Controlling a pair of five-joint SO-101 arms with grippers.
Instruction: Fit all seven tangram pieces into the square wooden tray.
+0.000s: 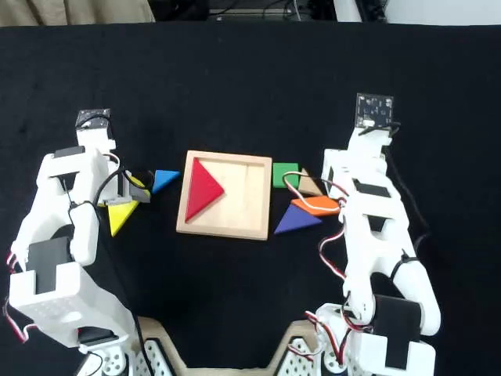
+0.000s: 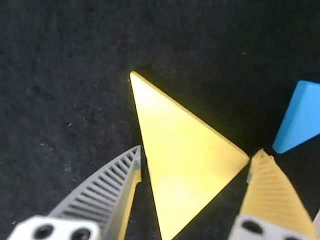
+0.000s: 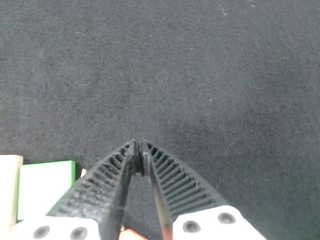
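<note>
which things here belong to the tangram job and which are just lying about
Part of the job:
wooden tray
red triangle, already in the tray
yellow triangle
light blue triangle
green square
tan piece
orange piece
dark blue triangle

Just lying about:
black cloth over the table
beige curtain at the far edge

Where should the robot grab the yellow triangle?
Probably by its long edge and the corner opposite it, coming straight down from above. The yellow triangle lies flat on the cloth, and the left end effector sits open with one finger on each side.
</note>
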